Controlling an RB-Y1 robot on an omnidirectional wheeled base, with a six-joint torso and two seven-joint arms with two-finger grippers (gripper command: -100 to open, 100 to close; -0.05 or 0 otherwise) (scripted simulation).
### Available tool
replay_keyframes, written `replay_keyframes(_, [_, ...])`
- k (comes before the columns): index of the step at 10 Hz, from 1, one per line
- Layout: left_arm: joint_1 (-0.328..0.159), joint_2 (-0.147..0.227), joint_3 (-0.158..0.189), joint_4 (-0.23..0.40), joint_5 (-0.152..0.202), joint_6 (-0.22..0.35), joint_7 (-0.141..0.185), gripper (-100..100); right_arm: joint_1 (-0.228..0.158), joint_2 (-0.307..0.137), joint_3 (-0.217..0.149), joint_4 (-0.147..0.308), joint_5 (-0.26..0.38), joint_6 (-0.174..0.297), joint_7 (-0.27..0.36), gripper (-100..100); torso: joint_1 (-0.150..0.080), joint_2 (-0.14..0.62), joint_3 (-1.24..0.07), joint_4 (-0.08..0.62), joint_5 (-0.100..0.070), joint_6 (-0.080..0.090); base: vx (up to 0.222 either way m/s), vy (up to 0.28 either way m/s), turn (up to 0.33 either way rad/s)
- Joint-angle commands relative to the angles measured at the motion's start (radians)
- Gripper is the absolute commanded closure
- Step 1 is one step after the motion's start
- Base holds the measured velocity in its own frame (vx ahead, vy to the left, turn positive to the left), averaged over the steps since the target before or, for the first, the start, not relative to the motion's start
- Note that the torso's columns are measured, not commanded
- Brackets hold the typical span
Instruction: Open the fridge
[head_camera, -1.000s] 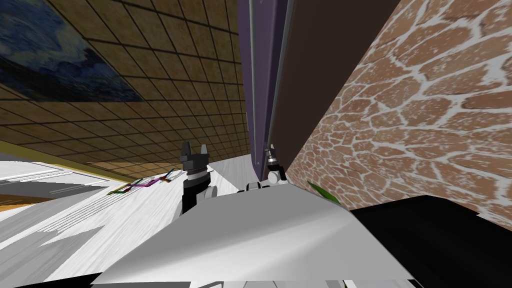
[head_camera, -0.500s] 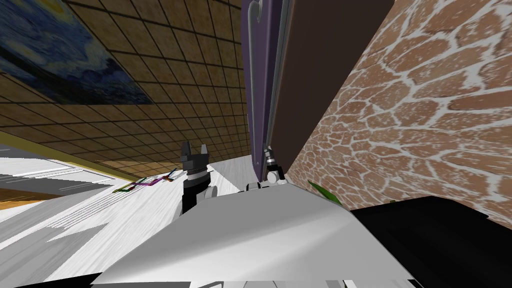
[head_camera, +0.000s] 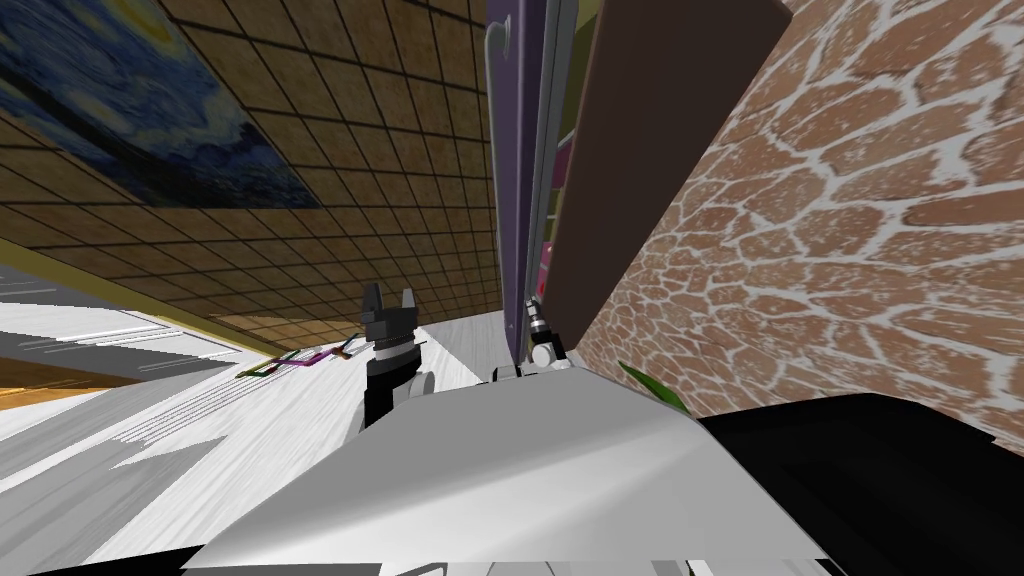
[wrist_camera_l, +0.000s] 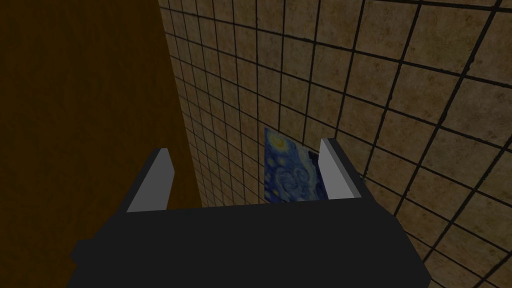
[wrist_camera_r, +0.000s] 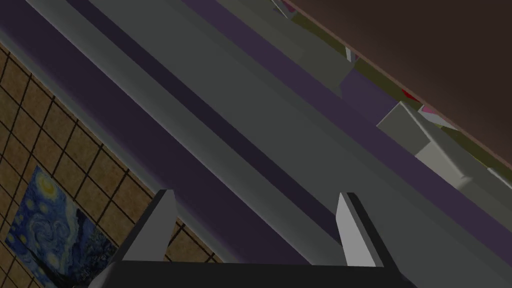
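The purple fridge door at twelve o'clock stands wider off the brown fridge body than half a second ago, and the gap now bares pink and green shelves. The right gripper, fingers spread and clasping nothing, sits by the door's lower edge with the grey handle just ahead. The left gripper hangs open at ten o'clock, with the brick wall close at three o'clock.

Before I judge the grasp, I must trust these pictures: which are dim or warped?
Head view: bright, but rolled, the tiled wall and brick wall splaying. Left wrist view: dim throughout. Right wrist view: dim, the purple fridge door muted.
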Motion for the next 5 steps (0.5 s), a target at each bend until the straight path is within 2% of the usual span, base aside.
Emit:
replay_keyframes(1, [0.000, 0.000, 0.000, 0.000, 0.000, 0.000, 0.000, 0, -0.017, -0.012, 0.016, 0.044, -0.050, 0.014, -0.064, -100, 0.001, -0.001, -0.001, -0.001, 0.000, 0.000, -0.002, 0.018, 0.036])
replay_keyframes(5, [0.000, 0.000, 0.000, 0.000, 0.000, 0.000, 0.000, 0, -0.052, -0.040, 0.060, 0.110, -0.130, 0.008, -0.187, -100, 0.001, 0.002, 0.001, 0.001, 0.001, 0.002, -0.001, 0.018, 0.034])
